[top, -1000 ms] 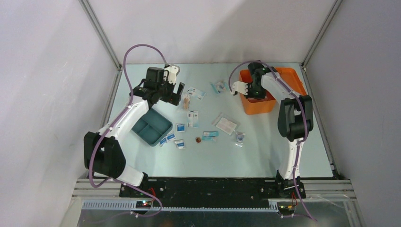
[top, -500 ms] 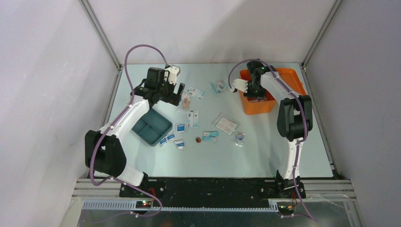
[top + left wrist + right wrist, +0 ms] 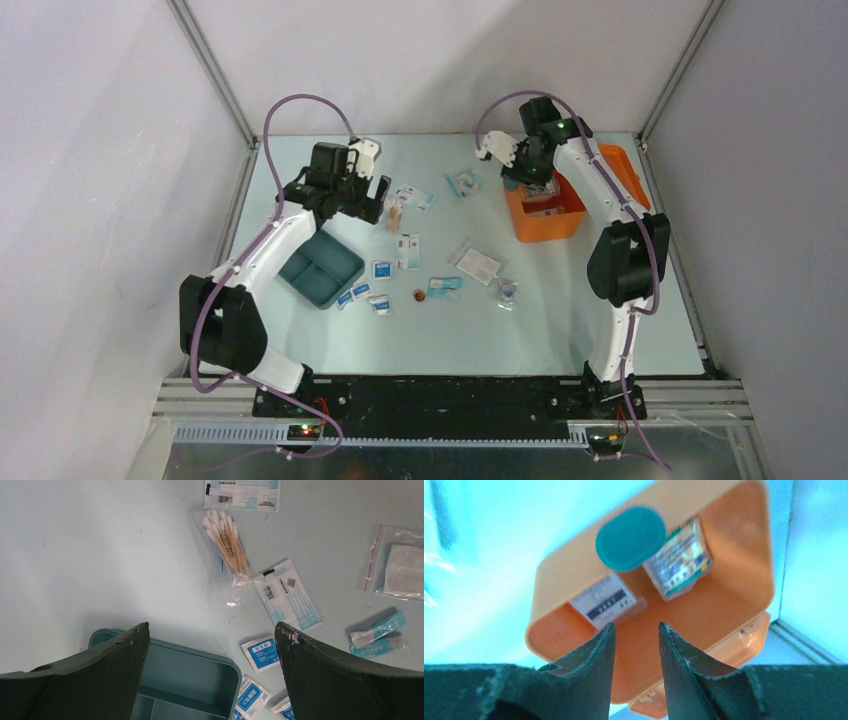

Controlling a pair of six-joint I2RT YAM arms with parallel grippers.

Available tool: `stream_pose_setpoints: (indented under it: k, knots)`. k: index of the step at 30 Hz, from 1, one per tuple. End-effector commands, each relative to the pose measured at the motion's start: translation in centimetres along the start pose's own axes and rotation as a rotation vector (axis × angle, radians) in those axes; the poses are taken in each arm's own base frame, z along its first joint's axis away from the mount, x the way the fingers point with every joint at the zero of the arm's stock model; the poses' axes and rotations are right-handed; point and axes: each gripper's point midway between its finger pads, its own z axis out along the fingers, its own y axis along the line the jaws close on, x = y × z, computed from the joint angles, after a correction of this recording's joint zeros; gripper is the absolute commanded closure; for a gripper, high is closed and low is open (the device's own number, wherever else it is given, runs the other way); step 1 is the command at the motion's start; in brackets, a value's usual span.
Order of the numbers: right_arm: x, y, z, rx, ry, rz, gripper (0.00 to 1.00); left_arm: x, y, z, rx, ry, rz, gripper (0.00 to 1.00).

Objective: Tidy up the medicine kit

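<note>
Right gripper (image 3: 636, 626): fingers a narrow gap apart, nothing between them. Hangs straight above the medicine kit (image 3: 724, 610), lid laid flat beside it. Seen from the right wrist: a teal oval piece (image 3: 630, 538) at the kit's wall, a dark-labelled packet (image 3: 606, 601) and a green-and-yellow packet (image 3: 679, 562) on the floor below the fingertips. From the top, an orange box near the table (image 3: 75, 555) edge, the packets and teal piece also in view. Left gripper (image 3: 211, 627): spread wide, empty, over the teal tray (image 3: 190, 665) rim; cotton swabs (image 3: 227, 542) ahead, plain surface ahead-left.

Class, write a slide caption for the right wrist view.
Right gripper, empty, over the open medicine kit: white packet and printed packet inside, teal oval at its wall.
</note>
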Motion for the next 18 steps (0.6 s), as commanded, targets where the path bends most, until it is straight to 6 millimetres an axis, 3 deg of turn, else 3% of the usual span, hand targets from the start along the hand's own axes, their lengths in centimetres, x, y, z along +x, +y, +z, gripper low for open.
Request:
stream_pose_setpoints:
  k: [1, 4, 7, 12, 14, 18]
  knots:
    - [-7.0, 1.1, -4.3, -0.049, -0.275, 0.132, 0.6, -1.6, 0.2, -0.6, 0.006, -0.055, -0.011, 0.0]
    - [-10.2, 3.8, -4.7, -0.189, -0.399, 0.203, 0.62, -1.7, 0.3, -0.9, 0.004, -0.061, -0.013, 0.0]
    - [-11.4, 8.6, -2.6, -0.376, -0.393, 0.273, 0.63, -1.8, 0.6, -1.5, -0.006, -0.067, -0.013, 0.0]
    - [-11.1, 15.1, 1.0, -0.488, -0.274, 0.31, 0.59, -1.1, 1.3, -2.3, -0.027, -0.068, -0.026, 0.0]
    - [-10.1, 16.4, 2.6, -0.466, -0.199, 0.314, 0.58, -0.7, 1.3, -2.8, -0.029, -0.072, -0.028, 0.0]
    - [-7.5, 16.8, 4.7, -0.406, -0.094, 0.34, 0.57, 0.3, 1.1, -3.1, -0.025, -0.063, -0.037, 0.0]
